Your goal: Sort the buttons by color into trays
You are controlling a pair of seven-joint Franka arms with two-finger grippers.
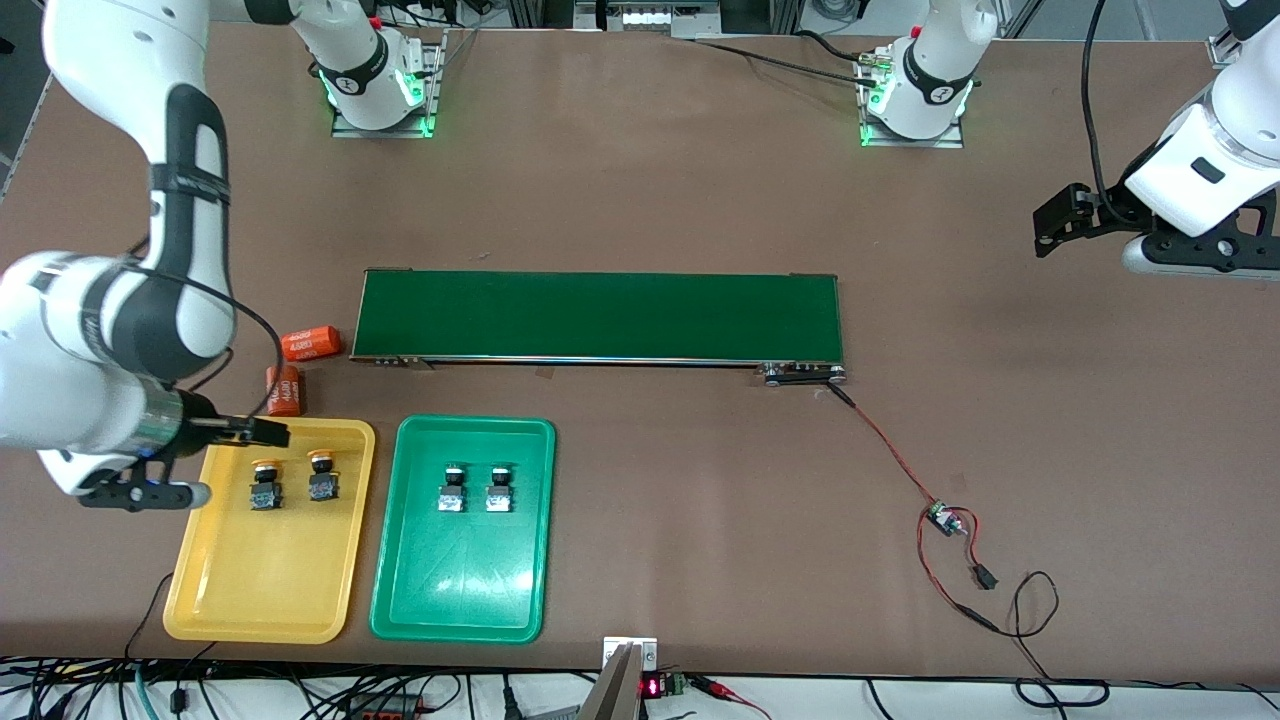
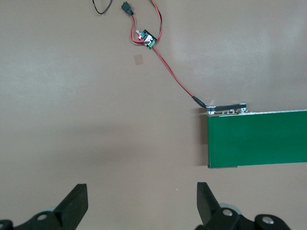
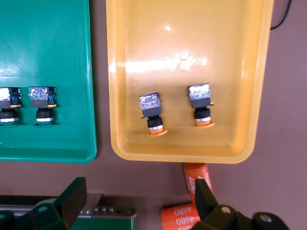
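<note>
Two buttons with yellow-orange caps [image 1: 265, 485] [image 1: 323, 478] lie in the yellow tray [image 1: 260, 590], and both show in the right wrist view [image 3: 153, 115] [image 3: 201, 108]. Two buttons with green caps [image 1: 453, 490] [image 1: 498, 490] lie in the green tray [image 1: 460, 590], seen also in the right wrist view [image 3: 43, 103] [image 3: 8, 103]. My right gripper [image 1: 240, 463] [image 3: 139, 201] is open and empty, up over the yellow tray's rim [image 3: 182, 155] that faces the conveyor. My left gripper [image 1: 1070, 215] [image 2: 141, 206] is open and empty, waiting over bare table at the left arm's end.
A long dark-green conveyor belt [image 1: 600, 315] [image 2: 259, 139] lies mid-table, farther from the front camera than the trays. Two orange cylinders [image 1: 312, 343] [image 1: 285, 390] lie between its end and the yellow tray. A red wire runs to a small circuit board [image 1: 940, 517] [image 2: 146, 39].
</note>
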